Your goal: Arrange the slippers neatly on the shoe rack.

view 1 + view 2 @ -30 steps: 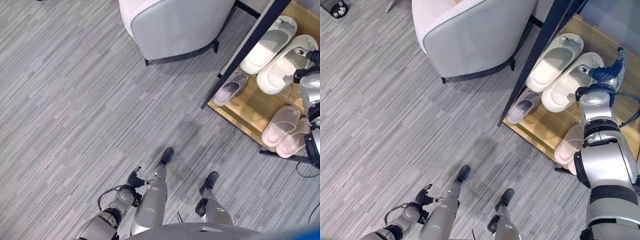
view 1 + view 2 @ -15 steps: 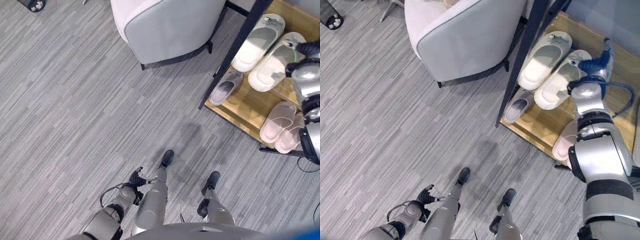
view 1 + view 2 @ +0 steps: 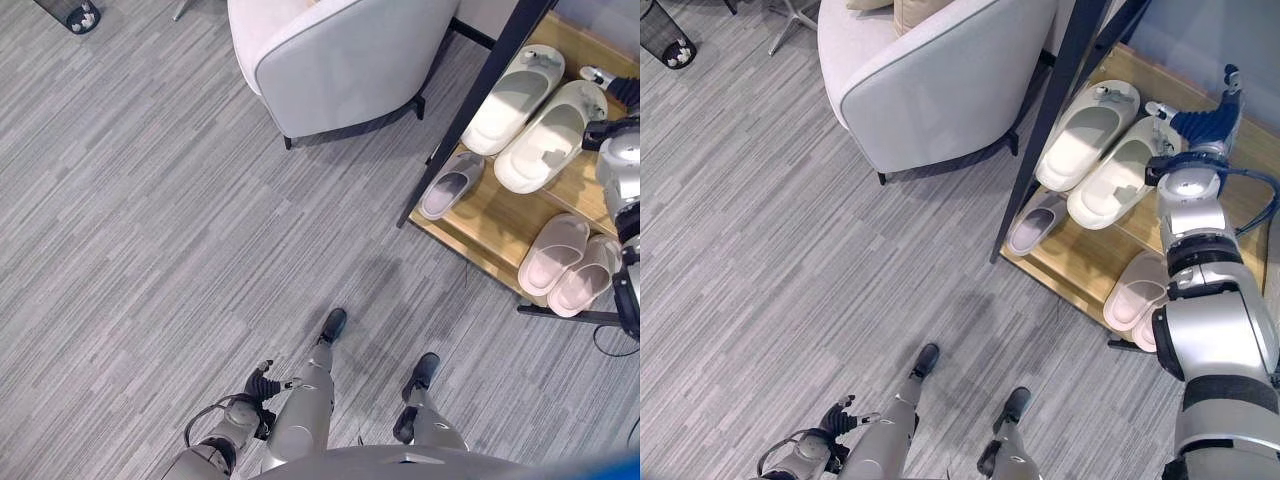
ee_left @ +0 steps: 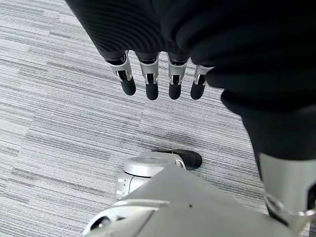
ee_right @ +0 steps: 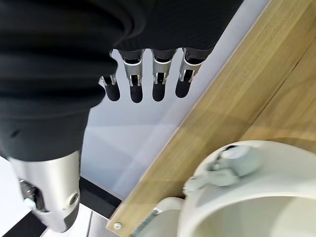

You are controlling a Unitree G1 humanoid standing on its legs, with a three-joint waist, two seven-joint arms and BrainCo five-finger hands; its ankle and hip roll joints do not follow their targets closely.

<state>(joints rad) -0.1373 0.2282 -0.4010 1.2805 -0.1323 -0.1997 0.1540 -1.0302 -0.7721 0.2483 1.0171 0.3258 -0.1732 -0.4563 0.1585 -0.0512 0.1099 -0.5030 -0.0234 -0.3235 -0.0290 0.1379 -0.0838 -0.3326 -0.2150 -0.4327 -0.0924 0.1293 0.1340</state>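
A wooden shoe rack with a black frame stands at the right. Two big cream slippers lie side by side on its upper shelf. Below them sits a small grey slipper, with a pink pair beside it. My right hand hovers at the far end of the nearer cream slipper, fingers straight and holding nothing. My left hand hangs low by my side, its fingers straight over the floor.
A pale grey armchair stands just left of the rack's black post. A dark bin sits at the far left corner. Grey striped carpet stretches in front of the rack.
My right hand has risen a little and still hovers at the cream slipper's far end. The camera has shifted, and the left hand sits lower in view.
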